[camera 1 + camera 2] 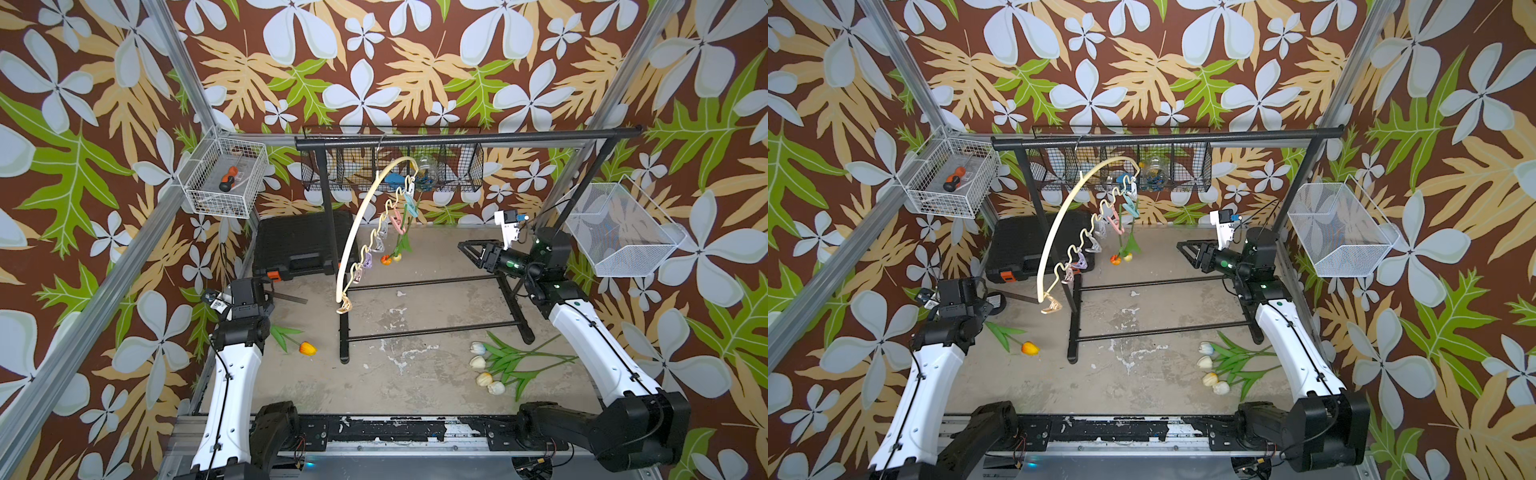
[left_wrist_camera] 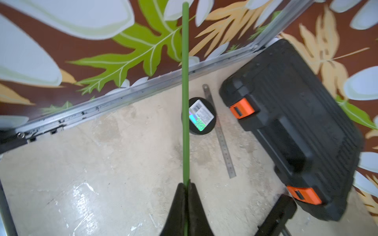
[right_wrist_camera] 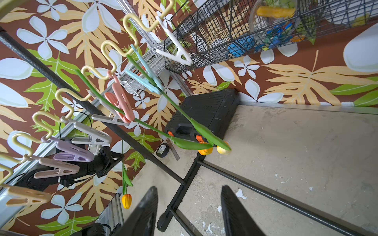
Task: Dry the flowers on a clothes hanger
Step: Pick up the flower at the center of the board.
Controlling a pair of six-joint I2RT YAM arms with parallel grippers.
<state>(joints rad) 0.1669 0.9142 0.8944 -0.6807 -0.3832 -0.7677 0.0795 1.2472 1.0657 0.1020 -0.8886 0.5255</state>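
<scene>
Left tool pinches a tulip stem tight; right tool, jaws parted and empty, hovers near the hanger.

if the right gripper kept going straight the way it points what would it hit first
Likely the two hanging tulips, near their heads; the right gripper aims roughly there, though depth is unclear.

The cream clothes hanger hangs tilted off the black rack, pegs dangling. Two tulips are clipped on, heads down. An orange tulip shows beside the left arm by the tabletop's left edge, and the white tulips lie near the front right corner.
</scene>
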